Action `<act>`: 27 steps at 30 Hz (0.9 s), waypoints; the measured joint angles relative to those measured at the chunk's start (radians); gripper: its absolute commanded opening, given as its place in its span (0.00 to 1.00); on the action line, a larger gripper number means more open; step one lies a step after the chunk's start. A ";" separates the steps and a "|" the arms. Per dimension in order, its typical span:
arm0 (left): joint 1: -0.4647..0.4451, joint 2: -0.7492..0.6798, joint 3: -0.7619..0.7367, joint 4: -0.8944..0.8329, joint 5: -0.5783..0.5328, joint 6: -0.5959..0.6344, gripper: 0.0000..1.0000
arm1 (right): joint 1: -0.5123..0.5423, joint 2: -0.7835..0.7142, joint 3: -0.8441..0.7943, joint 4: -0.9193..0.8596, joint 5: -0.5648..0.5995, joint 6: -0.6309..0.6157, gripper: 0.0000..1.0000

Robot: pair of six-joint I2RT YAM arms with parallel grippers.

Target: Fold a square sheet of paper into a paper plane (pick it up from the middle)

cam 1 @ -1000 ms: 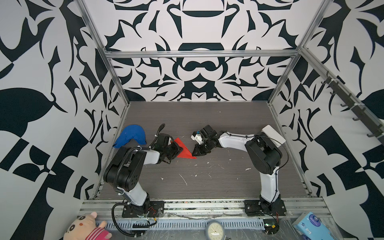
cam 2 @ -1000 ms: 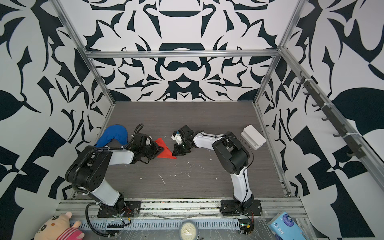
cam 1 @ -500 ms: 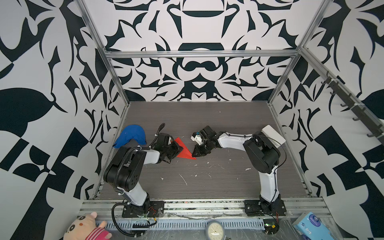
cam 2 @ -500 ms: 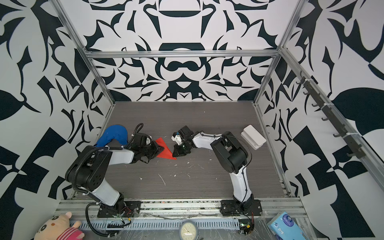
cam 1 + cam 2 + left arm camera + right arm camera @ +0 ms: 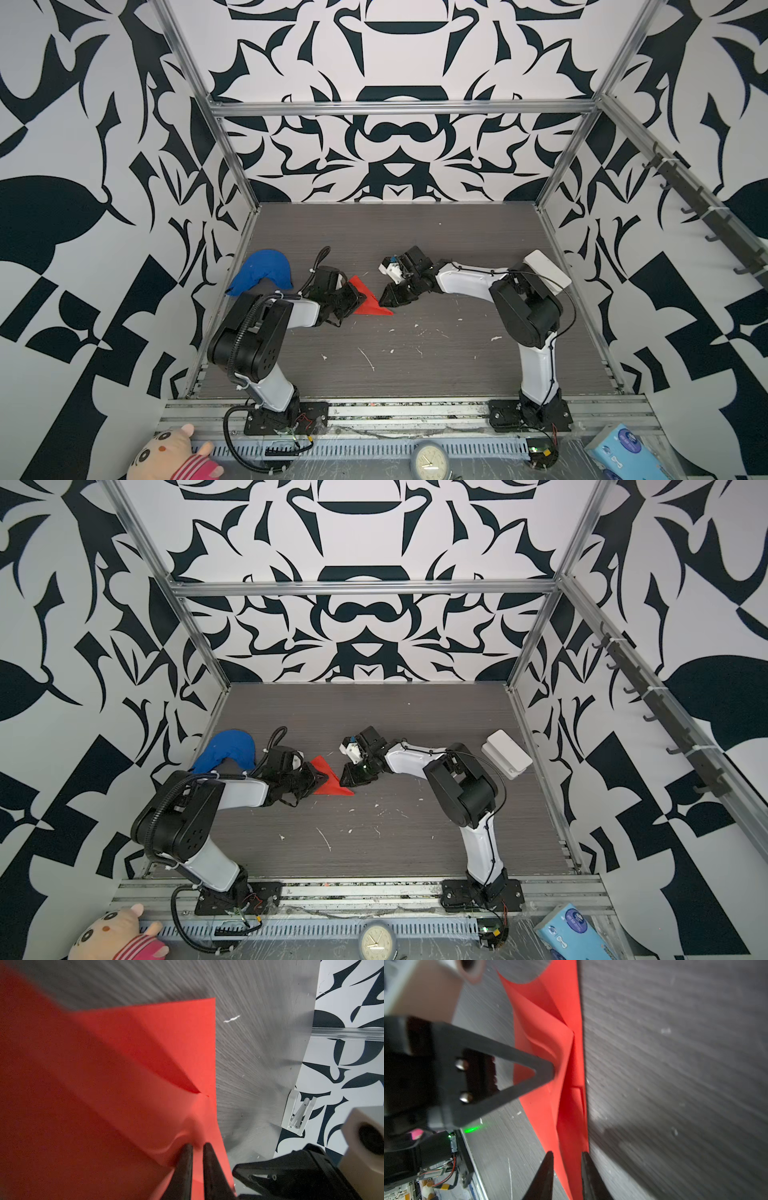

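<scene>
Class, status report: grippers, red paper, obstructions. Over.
Left gripper slightly open at folded paper. Right gripper open around its tip. Blue cloth lies apart, not blocking.

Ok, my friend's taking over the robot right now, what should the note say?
Left gripper: slightly open, at the red paper near one edge.
Right gripper: open, jaws either side of the paper's pointed tip, not clamping.
Paper: low on the table, between the grippers.
Done: folded into a layered, pointed shape.
Left: probably the last plane folds; can't tell how many.
</scene>
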 measured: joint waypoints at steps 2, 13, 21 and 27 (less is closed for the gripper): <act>0.000 0.002 0.000 0.002 0.005 0.000 0.16 | 0.003 0.012 0.022 0.002 -0.001 -0.002 0.27; 0.000 0.004 0.003 0.004 0.009 0.000 0.16 | 0.013 0.071 0.036 -0.001 -0.021 -0.006 0.22; 0.000 0.006 0.018 -0.005 0.008 0.000 0.16 | 0.019 0.073 0.036 0.000 -0.017 -0.027 0.11; 0.000 0.005 0.032 0.000 0.013 -0.002 0.20 | 0.019 0.080 0.019 0.025 -0.020 -0.023 0.04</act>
